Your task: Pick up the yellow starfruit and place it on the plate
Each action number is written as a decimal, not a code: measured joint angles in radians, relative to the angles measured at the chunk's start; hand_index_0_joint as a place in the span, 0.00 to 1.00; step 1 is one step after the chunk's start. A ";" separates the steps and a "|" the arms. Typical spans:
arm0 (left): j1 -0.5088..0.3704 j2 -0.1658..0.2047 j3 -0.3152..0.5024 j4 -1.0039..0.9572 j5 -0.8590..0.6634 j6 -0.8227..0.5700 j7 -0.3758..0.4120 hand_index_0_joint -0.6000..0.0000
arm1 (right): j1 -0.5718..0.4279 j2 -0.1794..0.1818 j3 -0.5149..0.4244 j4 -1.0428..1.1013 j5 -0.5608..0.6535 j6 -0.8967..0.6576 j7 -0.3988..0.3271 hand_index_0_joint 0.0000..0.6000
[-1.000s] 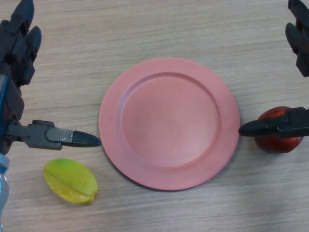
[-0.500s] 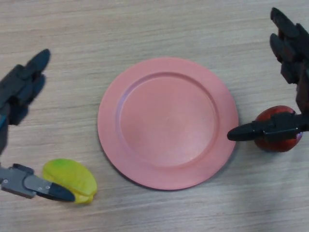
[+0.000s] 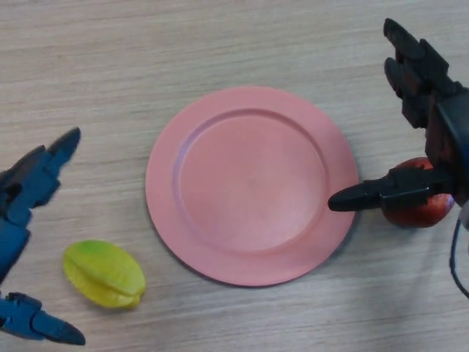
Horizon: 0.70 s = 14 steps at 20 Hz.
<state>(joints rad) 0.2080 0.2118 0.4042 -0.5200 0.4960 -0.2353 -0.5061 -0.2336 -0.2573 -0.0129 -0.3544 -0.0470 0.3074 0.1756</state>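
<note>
Starfruit (image 3: 104, 274) lies on the table just beyond the left hand's (image 3: 22, 194) spread fingers, untouched; right hand (image 3: 432, 125) likewise splayed.

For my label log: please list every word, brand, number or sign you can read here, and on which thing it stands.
None: no readable text on the pink plate, yellow starfruit, red apple, wooden table, left hand or right hand.

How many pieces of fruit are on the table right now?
2: the yellow starfruit left of the plate, and a red fruit right of it, partly hidden behind the right hand.
</note>
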 measured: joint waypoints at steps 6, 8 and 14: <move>-0.022 0.012 0.037 0.147 0.007 -0.017 0.066 1.00 | 0.009 0.000 0.004 0.023 0.017 -0.028 0.006 0.00; -0.034 0.022 0.031 0.196 0.007 -0.044 0.109 1.00 | 0.011 0.000 0.007 0.029 0.017 -0.036 0.005 0.00; -0.017 0.032 -0.070 0.278 0.012 -0.063 0.173 1.00 | 0.014 0.000 0.007 0.028 0.017 -0.036 0.004 0.00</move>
<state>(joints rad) 0.1911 0.2438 0.3339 -0.2419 0.5078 -0.2985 -0.3333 -0.2192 -0.2573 -0.0060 -0.3260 -0.0297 0.2711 0.1799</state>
